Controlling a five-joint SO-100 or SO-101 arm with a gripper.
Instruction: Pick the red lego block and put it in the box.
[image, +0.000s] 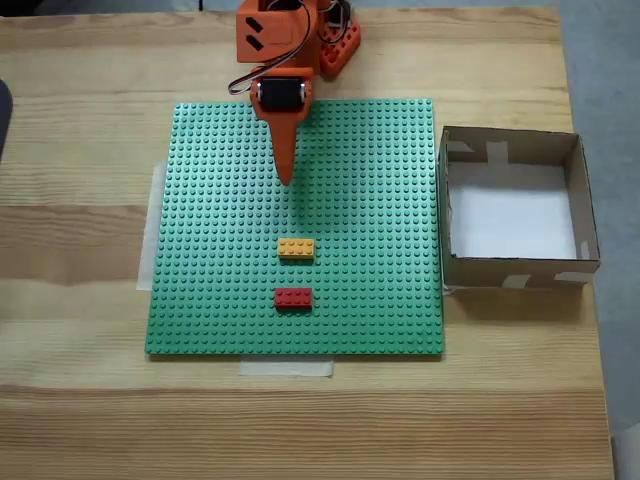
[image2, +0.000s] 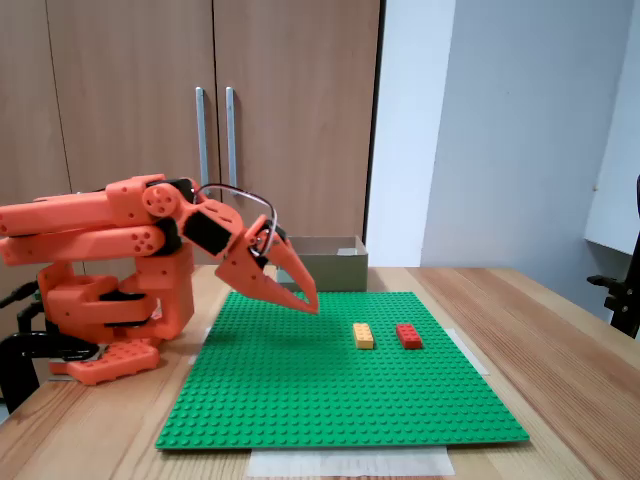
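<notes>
We see a pale wooden desk (image: 80, 400) carrying a green studded baseplate (image: 370, 200), with the square brown cardboard box (image: 518, 266) touching its 3 o'clock edge in a fixed view. The orange arm's end effector (image: 285, 178) hangs at 12 o'clock, fingers pressed together, holding nothing. The orange-yellow brick (image: 296, 248) sits centrally; the small red lego block (image: 293, 297) lies just beside it at 6 o'clock.

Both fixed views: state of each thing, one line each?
Claw: shut, empty, hanging above the baseplate, short of both bricks.
Red brick: flat on the baseplate, studs up, untouched, nearest the front edge in a fixed view.
Yellow brick: flat on the baseplate, studs up, apart from the red brick.
Box: open top, upright, nothing inside, beside the baseplate.
Baseplate: flat on the table, taped at its edges.
</notes>
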